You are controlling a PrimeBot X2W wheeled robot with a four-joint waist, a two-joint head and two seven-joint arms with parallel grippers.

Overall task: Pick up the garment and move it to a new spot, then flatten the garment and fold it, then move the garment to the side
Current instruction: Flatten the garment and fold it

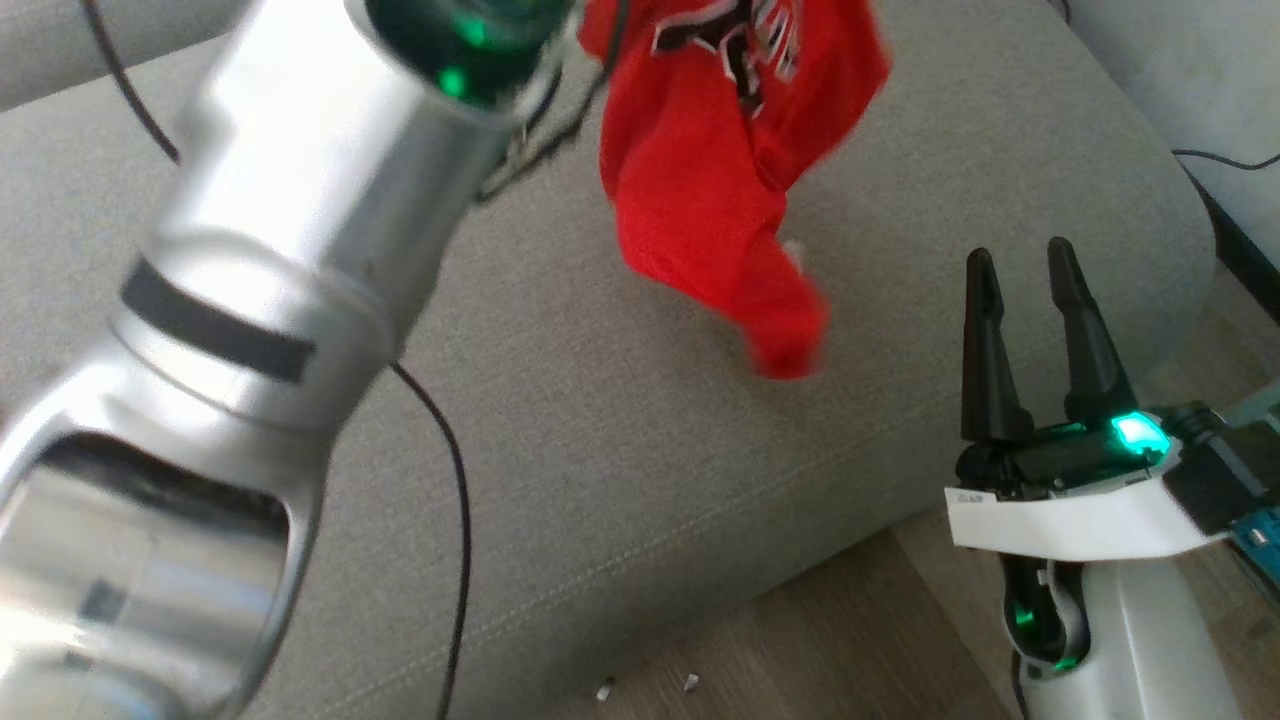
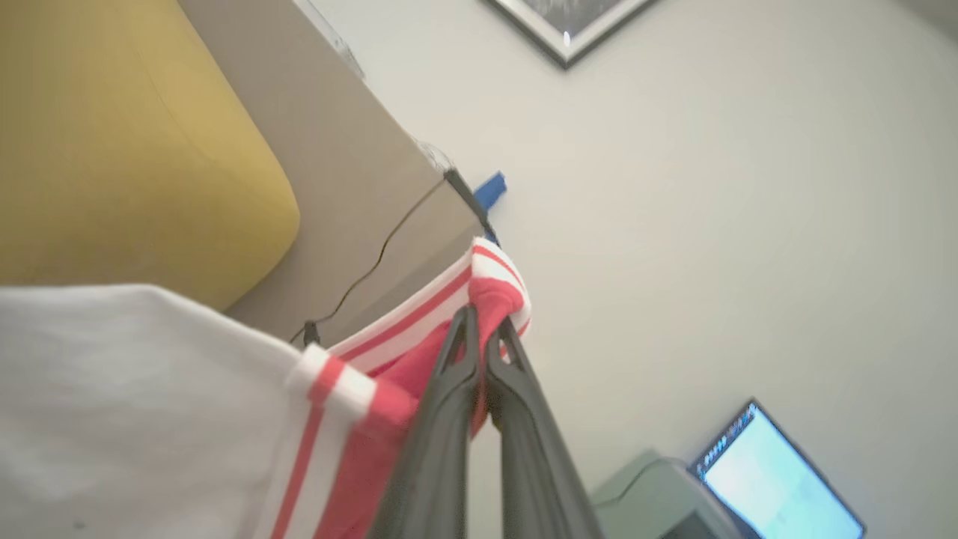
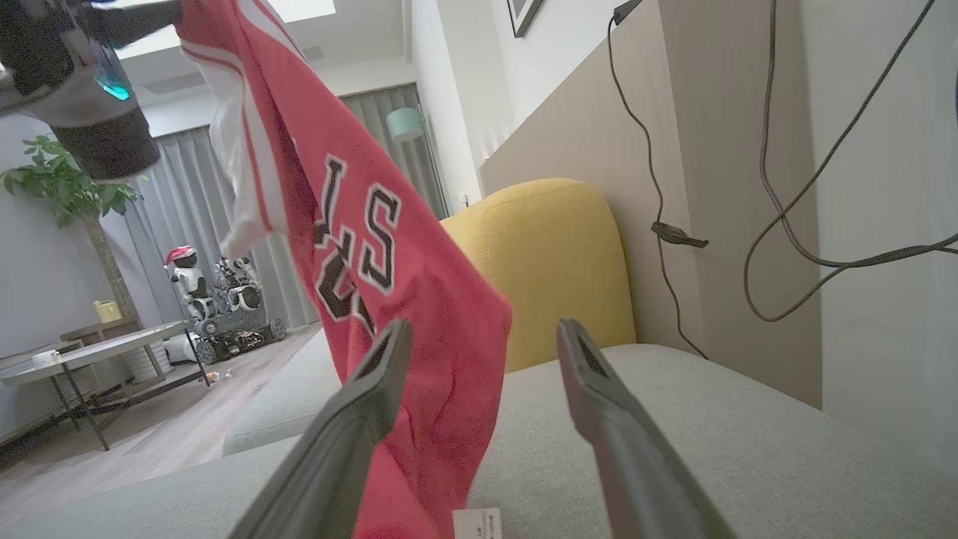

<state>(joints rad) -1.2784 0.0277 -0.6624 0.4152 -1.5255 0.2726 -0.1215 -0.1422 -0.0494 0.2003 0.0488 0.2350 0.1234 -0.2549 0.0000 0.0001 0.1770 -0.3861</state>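
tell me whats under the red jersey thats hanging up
The grey sofa seat lies under the red jersey, which hangs pinched in the left jaws. The seat patch right behind the cloth is hidden.

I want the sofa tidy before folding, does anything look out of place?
Small white scraps lie on the floor by the grey sofa's edge.

The garment [image 1: 700,190] is soft cloth, the sofa [image 1: 620,480] matt weave, the forearm [image 1: 280,200] glossy metal.
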